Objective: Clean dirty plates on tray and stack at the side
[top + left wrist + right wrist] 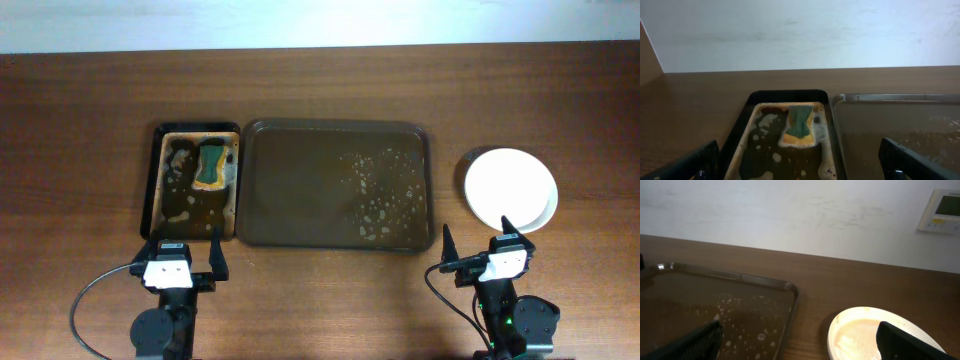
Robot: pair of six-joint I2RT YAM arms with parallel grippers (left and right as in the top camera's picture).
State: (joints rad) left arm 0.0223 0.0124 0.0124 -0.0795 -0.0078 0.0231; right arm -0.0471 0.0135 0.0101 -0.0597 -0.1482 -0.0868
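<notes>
A stack of plain white plates [510, 187] sits on the table right of the large dark brown tray [300, 185]; it also shows in the right wrist view [875, 332]. The tray holds no plates, only soapy droplets on its right half, and shows in the right wrist view [700, 295] and the left wrist view [900, 120]. My left gripper [186, 260] is open and empty at the front edge, below the small black tray. My right gripper [476, 242] is open and empty, just in front of the plates.
A smaller black tray [160, 190] left of the brown tray holds brownish soapy water and a green-and-yellow sponge [210, 165], which also shows in the left wrist view [800, 125]. A white wall runs behind the table, with a wall controller [942, 211].
</notes>
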